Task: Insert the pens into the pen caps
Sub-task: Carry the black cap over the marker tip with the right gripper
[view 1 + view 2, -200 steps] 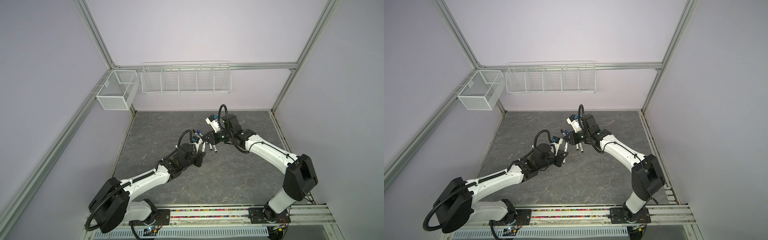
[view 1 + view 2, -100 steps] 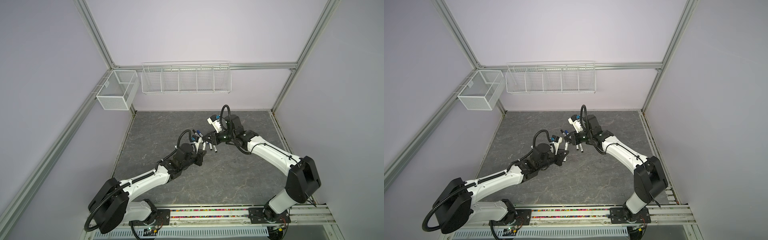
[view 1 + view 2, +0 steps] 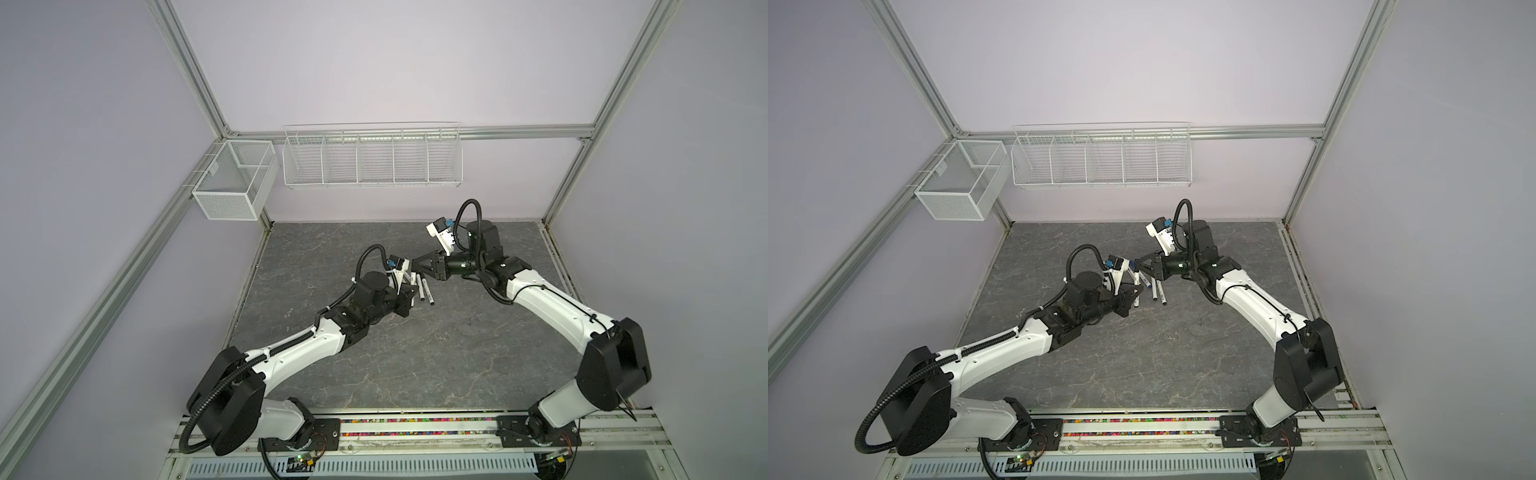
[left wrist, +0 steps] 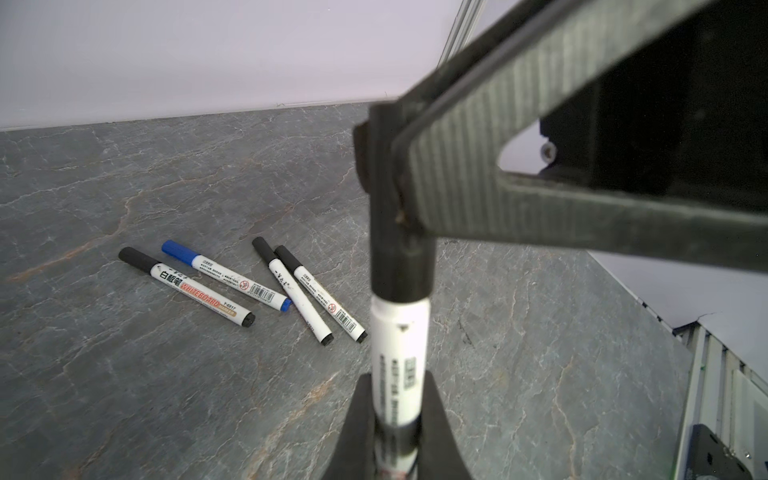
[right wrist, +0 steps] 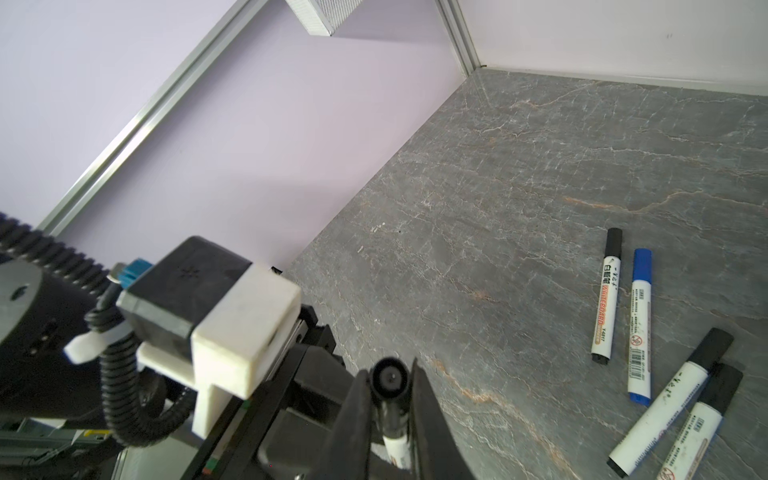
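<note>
Midair above the grey stone-look table, toward its back: a white pen, pinched at the barrel by the left gripper. On the pen's tip, a black cap, seated against the barrel. Flanking that cap closely on both sides, the right gripper; impossible to tell whether pinching it or a hair loose. Flat on the table near the grippers, in a loose cluster: three black-capped pens and one blue-capped pen.
</note>
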`<state>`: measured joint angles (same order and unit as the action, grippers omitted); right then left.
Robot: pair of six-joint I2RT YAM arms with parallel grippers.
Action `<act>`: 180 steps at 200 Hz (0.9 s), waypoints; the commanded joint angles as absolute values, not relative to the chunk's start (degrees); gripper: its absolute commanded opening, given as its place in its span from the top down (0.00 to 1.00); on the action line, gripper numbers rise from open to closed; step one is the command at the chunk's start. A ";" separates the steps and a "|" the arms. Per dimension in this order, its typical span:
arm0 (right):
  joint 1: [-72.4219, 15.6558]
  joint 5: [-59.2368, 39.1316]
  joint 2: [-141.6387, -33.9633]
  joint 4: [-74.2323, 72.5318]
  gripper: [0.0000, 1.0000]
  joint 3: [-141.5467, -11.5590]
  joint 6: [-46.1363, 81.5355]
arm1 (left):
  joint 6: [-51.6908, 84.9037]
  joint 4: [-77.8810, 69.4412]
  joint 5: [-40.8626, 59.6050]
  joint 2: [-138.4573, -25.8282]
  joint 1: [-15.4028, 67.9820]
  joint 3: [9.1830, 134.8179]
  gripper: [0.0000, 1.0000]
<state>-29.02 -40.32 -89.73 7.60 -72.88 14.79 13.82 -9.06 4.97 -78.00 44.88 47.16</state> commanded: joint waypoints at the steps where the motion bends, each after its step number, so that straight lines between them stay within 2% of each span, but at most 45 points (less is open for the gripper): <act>1: -31.11 -46.21 -87.57 20.58 0.79 -72.59 9.96 | 9.91 -13.56 0.97 -78.05 42.98 50.73 1.00; 14: -30.92 -45.01 -87.26 20.42 0.76 -72.81 10.06 | 9.02 -14.08 1.28 -77.74 42.98 50.13 1.00; 36: -30.77 -42.35 -86.79 19.54 0.65 -73.38 10.94 | 7.46 -15.31 2.01 -77.40 43.48 48.60 1.00; 57: -30.39 -40.40 -85.86 19.42 0.62 -73.93 10.87 | 5.38 -14.36 1.65 -77.30 44.74 47.95 1.00; 85: -29.34 -36.06 -83.17 18.47 0.62 -74.07 10.92 | 1.64 -15.91 -0.02 -76.61 47.29 45.45 1.00; 125: -28.55 -31.33 -79.65 15.82 0.64 -74.93 12.05 | 3.27 -17.49 0.02 -76.76 48.60 43.53 1.00; 180: -28.64 -32.12 -83.33 15.78 0.65 -76.85 13.44 | 3.67 -19.27 0.34 -76.95 49.18 43.29 1.00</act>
